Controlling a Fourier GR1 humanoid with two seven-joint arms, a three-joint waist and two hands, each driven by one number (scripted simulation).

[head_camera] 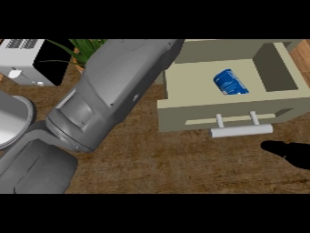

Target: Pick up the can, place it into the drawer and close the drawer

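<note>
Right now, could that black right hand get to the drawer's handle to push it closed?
Probably yes. The right hand lies just below the pale handle with bare counter between them. The blue can already lies inside the open drawer.

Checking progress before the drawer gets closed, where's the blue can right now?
In the head view, the blue cylindrical can lies inside the open beige drawer, upper right, behind its white handle.
</note>
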